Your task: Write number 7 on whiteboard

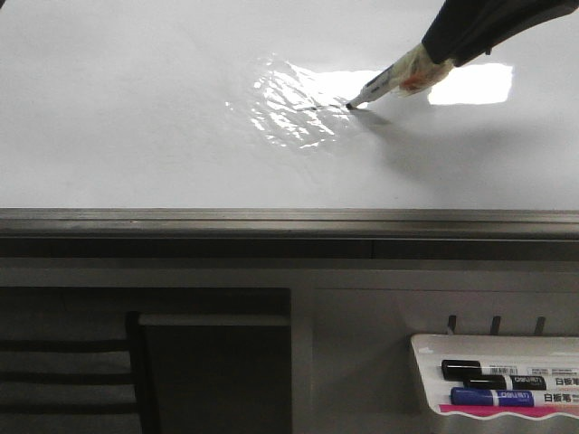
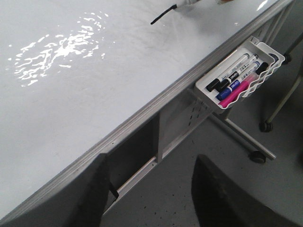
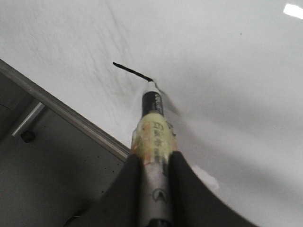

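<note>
Only a short black stroke (image 3: 132, 72) of the number 7 drawn so far, lying on the whiteboard (image 1: 136, 136) just beside the glare patch (image 1: 289, 104) in the front view. Touching the stroke's end: tip of a marker (image 3: 154, 123), black near the nib, yellowish tape wrapped around the barrel. Clenched on that marker, the right gripper (image 3: 154, 189), one dark finger on each side of the barrel, reaching in from the upper right of the front view. Left gripper (image 2: 147, 198) apart from the board, above it, fingers spread with nothing between them. Along the board's near edge, a grey metal rail (image 1: 289, 221). Under the rail toward the right, a small white tray (image 2: 246, 71) holding black, blue and pink markers.
</note>
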### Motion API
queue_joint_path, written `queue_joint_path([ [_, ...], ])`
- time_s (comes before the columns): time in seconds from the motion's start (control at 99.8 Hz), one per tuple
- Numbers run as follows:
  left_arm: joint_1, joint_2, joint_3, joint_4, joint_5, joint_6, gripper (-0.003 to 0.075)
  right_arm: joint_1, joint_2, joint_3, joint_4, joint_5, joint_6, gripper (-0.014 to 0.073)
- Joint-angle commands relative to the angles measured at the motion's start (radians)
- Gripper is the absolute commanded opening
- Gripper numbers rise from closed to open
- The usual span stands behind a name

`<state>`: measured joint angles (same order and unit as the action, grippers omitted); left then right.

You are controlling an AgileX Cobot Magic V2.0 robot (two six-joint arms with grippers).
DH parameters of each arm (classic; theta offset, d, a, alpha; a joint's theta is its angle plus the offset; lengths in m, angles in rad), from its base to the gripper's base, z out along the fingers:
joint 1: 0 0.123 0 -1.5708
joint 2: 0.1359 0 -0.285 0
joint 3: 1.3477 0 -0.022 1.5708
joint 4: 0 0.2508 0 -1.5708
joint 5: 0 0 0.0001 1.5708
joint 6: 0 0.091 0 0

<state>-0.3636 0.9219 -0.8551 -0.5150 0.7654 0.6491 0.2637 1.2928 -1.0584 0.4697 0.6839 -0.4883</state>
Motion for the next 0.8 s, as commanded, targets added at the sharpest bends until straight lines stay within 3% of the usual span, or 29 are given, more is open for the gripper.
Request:
queue_joint_path([
  [0.0,0.004,-0.006,-0.024,-0.035,-0.056,-0.002,0.0365,-0.006,-0.016,-0.021,-0.039,-0.051,0.009,-0.0035],
  [0.21,0.004,-0.006,-0.024,-0.035,-0.057,-0.001,0.0365,0.092,-0.016,0.049,-0.035,-0.046,0.009,-0.0035],
  [0.561,0.004,-0.006,-0.041,-0.059,-0.049,0.047,0.0365,0.131,-0.067,-0.005,-0.025,0.017,0.002,-0.0035],
  [0.711,-0.013,0.017,-0.089,-0.11,0.014,0.138,0.0365,0.187,-0.122,-0.042,-0.024,0.105,-0.108,-0.0035],
  [0.792,-0.047,0.049,-0.115,-0.11,0.037,0.172,0.0365,0.219,-0.145,-0.054,-0.024,0.163,-0.235,-0.0035],
])
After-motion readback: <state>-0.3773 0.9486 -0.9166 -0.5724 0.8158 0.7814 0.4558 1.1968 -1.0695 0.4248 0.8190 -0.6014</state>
